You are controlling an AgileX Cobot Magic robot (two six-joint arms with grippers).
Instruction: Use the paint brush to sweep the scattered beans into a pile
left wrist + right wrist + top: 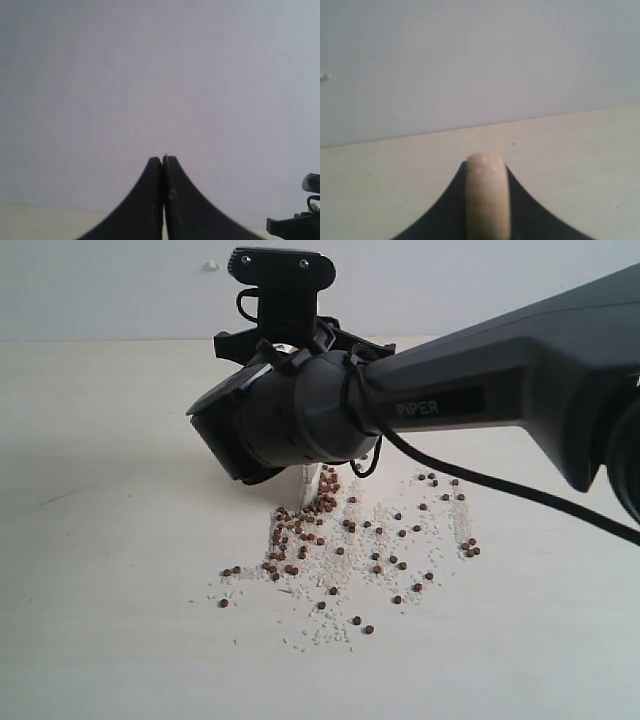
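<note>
Dozens of beans (340,551) lie scattered just beside the paint brush (311,480).

Exterior camera sits high on the near side of the table (100,640), angled down and across it toward the pale wall (100,290) at the far edge. It's in close: the right arm (500,380) fills the upper frame above the beans (340,540). Left wrist camera looks out along the left gripper (163,162), nearly level, mostly wall over a sliver of table. Right wrist camera peers past the paint brush (487,200) handle, tilted lower, catching more table up to that far edge. All three share table and wall.
</note>
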